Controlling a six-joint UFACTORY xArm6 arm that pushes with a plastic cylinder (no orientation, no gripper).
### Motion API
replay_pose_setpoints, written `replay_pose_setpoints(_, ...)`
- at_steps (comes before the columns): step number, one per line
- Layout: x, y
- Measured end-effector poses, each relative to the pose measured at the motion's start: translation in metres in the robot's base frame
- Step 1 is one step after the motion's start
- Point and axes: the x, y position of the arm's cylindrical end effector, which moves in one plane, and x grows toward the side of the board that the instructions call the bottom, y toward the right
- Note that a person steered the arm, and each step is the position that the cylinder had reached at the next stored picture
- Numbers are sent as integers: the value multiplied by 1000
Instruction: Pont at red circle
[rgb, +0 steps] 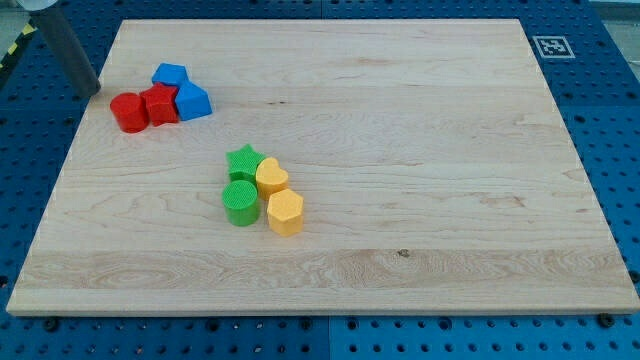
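Here's the surface (400, 120), a pale wooden board with fine grain running side to side, sitting on a blue perforated base (610, 120). A small black-and-white marker tag (552, 46) sits at the board's top right corner.

Eight matte plastic blocks in all, in two clusters. Up at the view's left: the red circle (127, 112), a squat cylinder, touching a red angular block (159, 104) on its right; its exact shape is hard to call. Two blue blocks there too, a blue pentagon-like block (170, 75) behind and a blue wedge-like block (193, 102) at the right end.

Mid-board, four more packed tight: a green star (244, 160), a green cylinder (240, 202), a yellow heart (272, 176) and a yellow hexagon (285, 212).

That's two of each colour.

My tip (95, 91), the end effector, is a plain grey rod with nothing to open or hold, and it stands at the board's top left edge, just left of the red circle and above it in view, not touching.
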Motion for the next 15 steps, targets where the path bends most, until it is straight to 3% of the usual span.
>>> replay_pose_setpoints(4, 10, 0)
replay_pose_setpoints(10, 107, 0)
replay_pose_setpoints(11, 108, 0)
replay_pose_setpoints(13, 67, 18)
replay_pose_setpoints(15, 65, 46)
